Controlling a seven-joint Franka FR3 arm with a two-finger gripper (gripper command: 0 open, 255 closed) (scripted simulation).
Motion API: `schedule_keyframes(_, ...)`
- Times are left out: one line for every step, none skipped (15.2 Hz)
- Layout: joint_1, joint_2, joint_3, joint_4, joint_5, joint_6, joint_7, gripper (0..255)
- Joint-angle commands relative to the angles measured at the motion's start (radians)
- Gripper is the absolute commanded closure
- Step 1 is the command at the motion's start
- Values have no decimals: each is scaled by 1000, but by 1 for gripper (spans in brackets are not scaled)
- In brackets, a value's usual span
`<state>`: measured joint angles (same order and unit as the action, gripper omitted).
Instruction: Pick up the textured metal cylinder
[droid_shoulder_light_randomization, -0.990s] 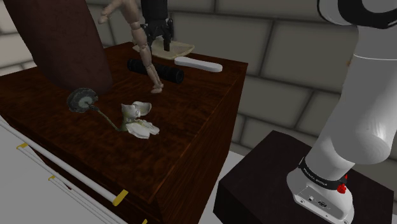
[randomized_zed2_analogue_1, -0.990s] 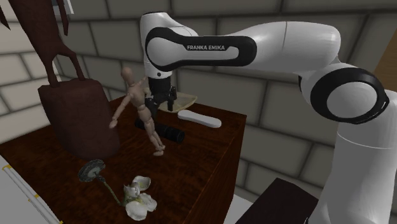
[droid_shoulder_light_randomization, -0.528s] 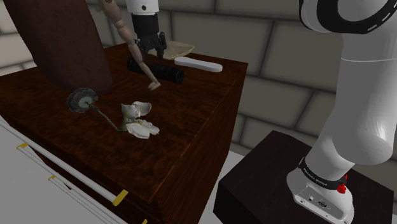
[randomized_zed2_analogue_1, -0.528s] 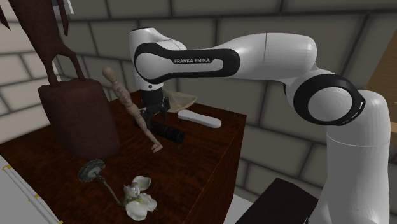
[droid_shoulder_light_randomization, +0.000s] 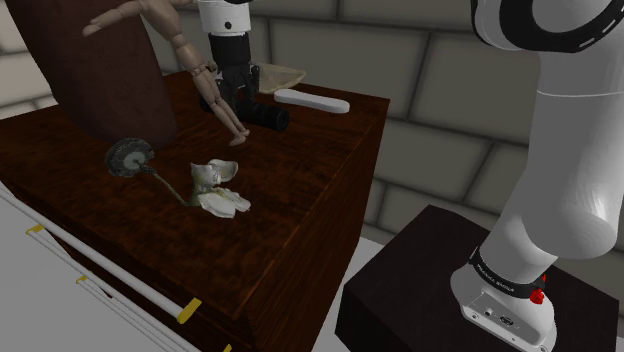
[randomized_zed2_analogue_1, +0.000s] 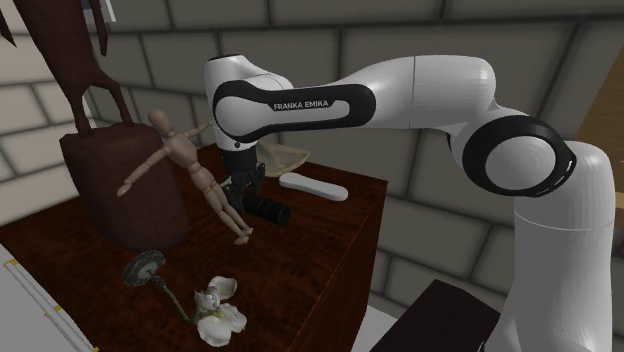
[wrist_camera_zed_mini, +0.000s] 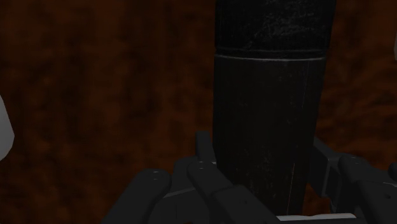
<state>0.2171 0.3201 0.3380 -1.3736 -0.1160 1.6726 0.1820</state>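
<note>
A dark textured cylinder (droid_shoulder_light_randomization: 268, 117) lies on its side on the brown worktop (droid_shoulder_light_randomization: 300, 200), just beside the feet of a leaning wooden figure (randomized_zed2_analogue_1: 180, 150); the black jaws reach down astride it, parted and close to both sides, placed to squeeze across its width

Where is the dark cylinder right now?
In the shoulder view, the dark cylinder lies on the far side of the wooden table, directly under the pincer, between the wooden mannequin and the white oblong piece.

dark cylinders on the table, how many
1: the dark cylinder lies under the gripper, beside the wooden mannequin. Others may hide behind the brown block.
</note>
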Motion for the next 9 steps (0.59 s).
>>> schedule_keyframes(0,0,0,0,0,0,0,255)
schedule_keyframes(0,0,0,0,0,0,0,255)
schedule_keyframes(0,0,0,0,0,0,0,255)
schedule_keyframes(0,0,0,0,0,0,0,255)
schedule_keyframes(0,0,0,0,0,0,0,255)
schedule_keyframes(0,-1,0,-3,0,3,0,255)
schedule_keyframes(1,1,0,13,0,-12,0,255)
schedule_keyframes(3,4,1,31,-1,-27,-1,255)
schedule_keyframes(4,7,1,49,-2,-42,-1,255)
